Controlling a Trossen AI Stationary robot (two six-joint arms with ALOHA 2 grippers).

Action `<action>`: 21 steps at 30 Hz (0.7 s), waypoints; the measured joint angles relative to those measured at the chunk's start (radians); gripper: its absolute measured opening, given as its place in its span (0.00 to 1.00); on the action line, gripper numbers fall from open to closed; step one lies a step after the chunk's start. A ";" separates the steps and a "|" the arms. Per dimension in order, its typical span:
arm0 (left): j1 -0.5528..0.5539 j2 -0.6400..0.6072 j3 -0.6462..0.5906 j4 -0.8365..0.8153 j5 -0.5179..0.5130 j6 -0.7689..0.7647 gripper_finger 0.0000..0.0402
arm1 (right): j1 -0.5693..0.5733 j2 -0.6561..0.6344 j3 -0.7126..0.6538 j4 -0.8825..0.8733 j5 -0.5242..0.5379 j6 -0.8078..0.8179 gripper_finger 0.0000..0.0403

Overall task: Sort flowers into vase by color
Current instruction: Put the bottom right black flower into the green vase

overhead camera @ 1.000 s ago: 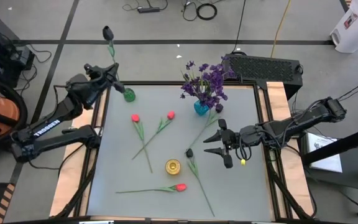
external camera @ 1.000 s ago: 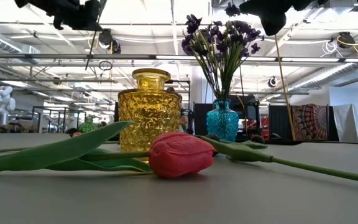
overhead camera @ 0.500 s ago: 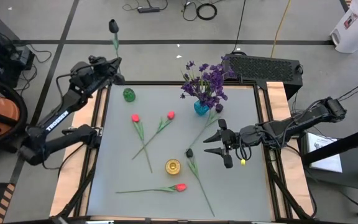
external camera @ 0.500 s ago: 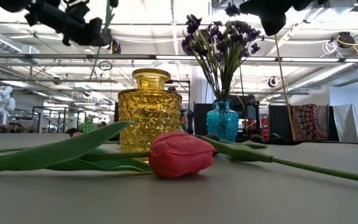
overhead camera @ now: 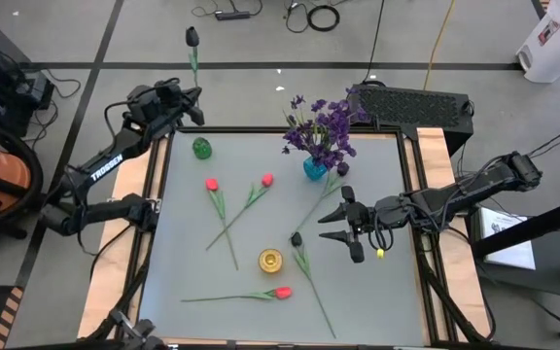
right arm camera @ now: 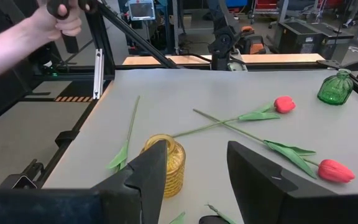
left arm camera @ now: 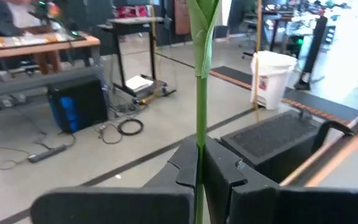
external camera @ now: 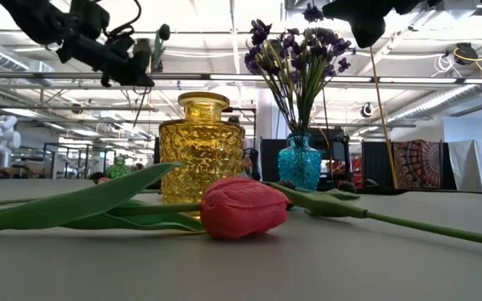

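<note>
Above the table's far left corner, the left gripper (overhead camera: 185,105) is squeezed tight on the green stem of a dark tulip (overhead camera: 192,37). It holds the flower up in the air, with the dark bud past the table's edge. Near that corner stands a small green vase (overhead camera: 201,148).

On the right side, the right gripper (overhead camera: 331,226) hangs over the table with its fingers apart and nothing between them.

A blue vase (overhead camera: 314,168) at the far edge holds the purple flowers (overhead camera: 321,126). A yellow vase (overhead camera: 270,260) stands near the middle. Three red tulips (overhead camera: 212,184) lie flat on the gray table (overhead camera: 377,292). One more dark tulip (overhead camera: 297,238) lies just beside the yellow vase.

A person's hand (right arm camera: 58,20) shows at the near side of the table.
</note>
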 joint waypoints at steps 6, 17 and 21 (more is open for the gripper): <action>0.003 0.021 -0.041 0.054 0.006 -0.004 0.03 | 0.000 0.000 0.000 0.000 0.000 0.000 0.40; 0.016 0.004 -0.194 0.189 0.018 -0.073 0.03 | 0.000 0.000 0.000 0.000 0.000 0.000 0.40; 0.016 -0.029 -0.216 0.208 0.021 -0.076 0.03 | 0.000 0.000 0.000 0.000 0.000 0.000 0.40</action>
